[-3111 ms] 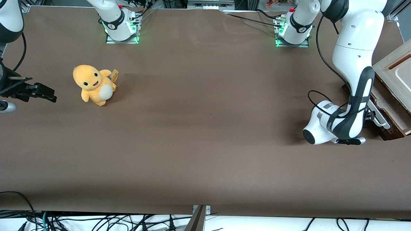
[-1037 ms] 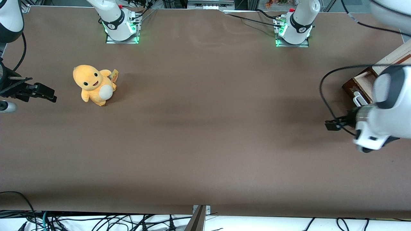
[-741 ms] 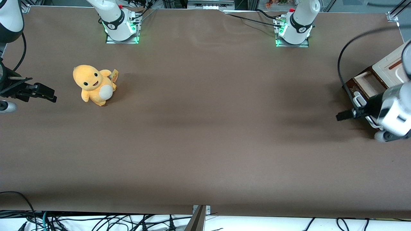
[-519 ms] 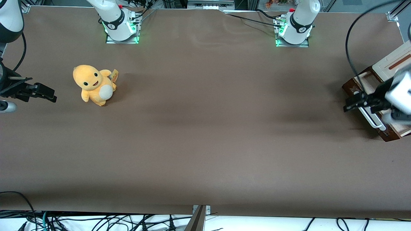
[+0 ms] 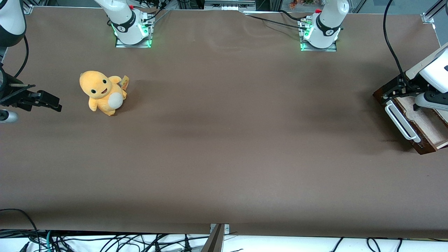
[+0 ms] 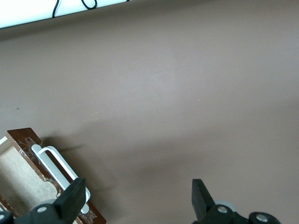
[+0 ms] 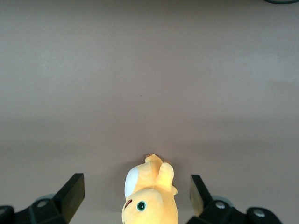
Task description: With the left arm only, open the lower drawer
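The lower drawer (image 5: 425, 120) stands pulled out at the working arm's end of the table. It has a dark brown front (image 5: 418, 145), a long white bar handle (image 5: 400, 120) and a pale beige inside. My left gripper (image 5: 390, 91) hangs open and empty over the drawer front's end that is farther from the front camera, touching nothing. In the left wrist view the gripper (image 6: 135, 205) is wide open above the bare table, with the handle (image 6: 53, 161) and brown front (image 6: 25, 139) beside one finger (image 6: 70, 200).
A yellow plush toy (image 5: 102, 92) sits on the brown table toward the parked arm's end; it also shows in the right wrist view (image 7: 150, 196). The cabinet's cream top (image 5: 418, 67) rises above the drawer. Two arm bases (image 5: 320, 33) stand at the table's edge farthest from the camera.
My left gripper has swung away from the front camera, from in front of the handle to above the drawer front's farther end. The drawer has stayed pulled out.
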Available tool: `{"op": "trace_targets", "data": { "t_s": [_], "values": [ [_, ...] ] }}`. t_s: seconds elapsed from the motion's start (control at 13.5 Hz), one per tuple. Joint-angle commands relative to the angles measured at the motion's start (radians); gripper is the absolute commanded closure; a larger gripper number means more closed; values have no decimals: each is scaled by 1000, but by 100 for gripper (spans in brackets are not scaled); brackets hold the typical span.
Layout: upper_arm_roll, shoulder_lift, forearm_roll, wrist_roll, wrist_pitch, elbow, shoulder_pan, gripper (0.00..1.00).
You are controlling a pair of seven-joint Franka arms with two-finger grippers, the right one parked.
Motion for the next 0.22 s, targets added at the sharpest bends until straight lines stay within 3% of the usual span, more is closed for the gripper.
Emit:
{"op": "trace_targets", "data": {
  "t_s": [0.0, 0.15],
  "values": [
    [-1, -29, 23, 23, -35, -30, -3, 0],
    [-1, -35, 23, 25, -38, -36, -4, 0]
  ]
}}
